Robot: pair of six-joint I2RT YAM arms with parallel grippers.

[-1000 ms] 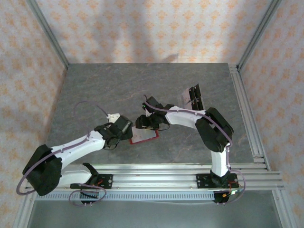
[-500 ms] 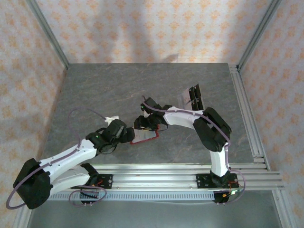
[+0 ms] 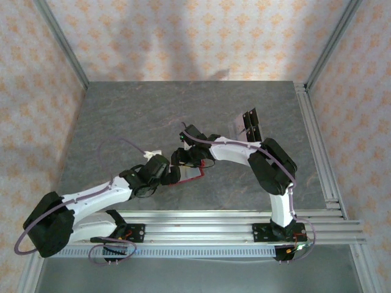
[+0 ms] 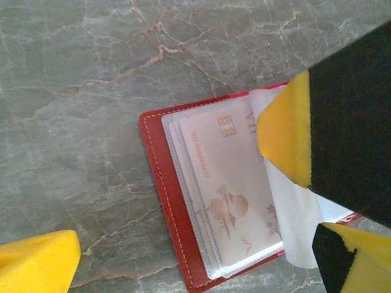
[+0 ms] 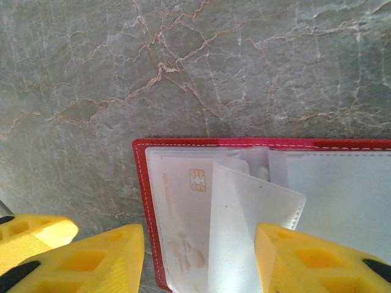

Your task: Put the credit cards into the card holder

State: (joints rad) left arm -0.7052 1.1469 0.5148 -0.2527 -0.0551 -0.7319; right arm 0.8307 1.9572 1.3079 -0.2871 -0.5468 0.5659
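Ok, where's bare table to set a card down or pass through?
Far-left table, back edge to left arm, is bare; so is the strip right of the credit cards. Crowded mid-front: left pincer and right pincer at the card holder.

Soft even light, claws perhaps blurred.

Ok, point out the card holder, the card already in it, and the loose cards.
card holder (image 4: 166,201): left wrist view, red stitched border.
inserted card (image 4: 229,201): left wrist view, its printed face.
loose credit cards (image 3: 249,121): top external view, middle of the group.
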